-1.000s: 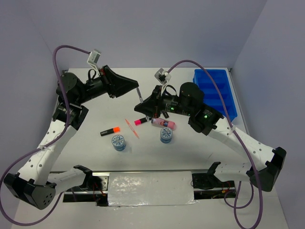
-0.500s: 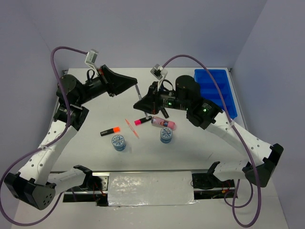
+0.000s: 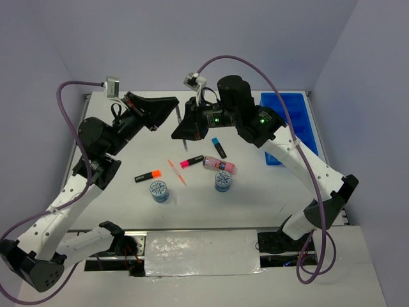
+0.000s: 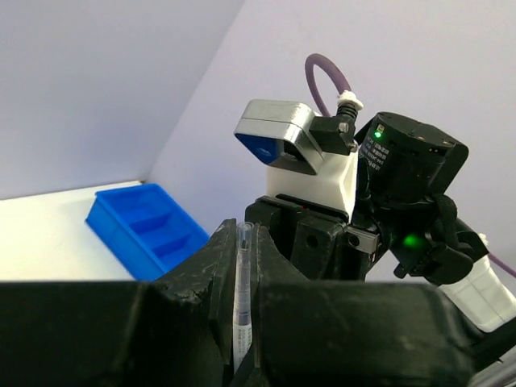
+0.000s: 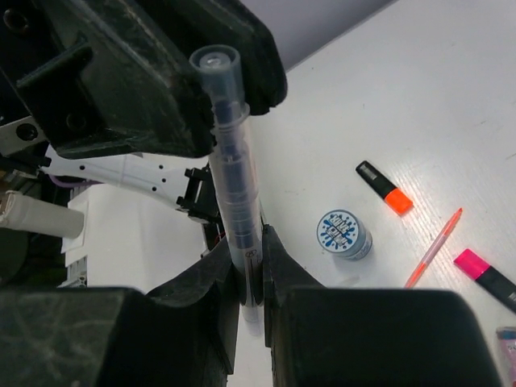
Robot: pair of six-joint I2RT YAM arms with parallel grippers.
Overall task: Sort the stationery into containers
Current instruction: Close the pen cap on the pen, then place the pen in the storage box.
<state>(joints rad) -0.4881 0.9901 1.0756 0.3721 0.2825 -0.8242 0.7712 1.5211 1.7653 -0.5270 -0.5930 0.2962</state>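
My left end effector (image 4: 242, 270) and my right end effector (image 5: 247, 266) are both clamped on one thin clear-barrelled pen (image 5: 232, 161). It is held in the air over the far middle of the worktop (image 3: 128, 211), with its long axis running straight from one pair of fingers to the other. There is small print on the barrel, but it is too fine for me to read. On the worktop below, the orange-capped highlighter (image 3: 147, 175) lies left to right with its cap to the right, and the blue tray (image 3: 291, 121) sits at the far right.
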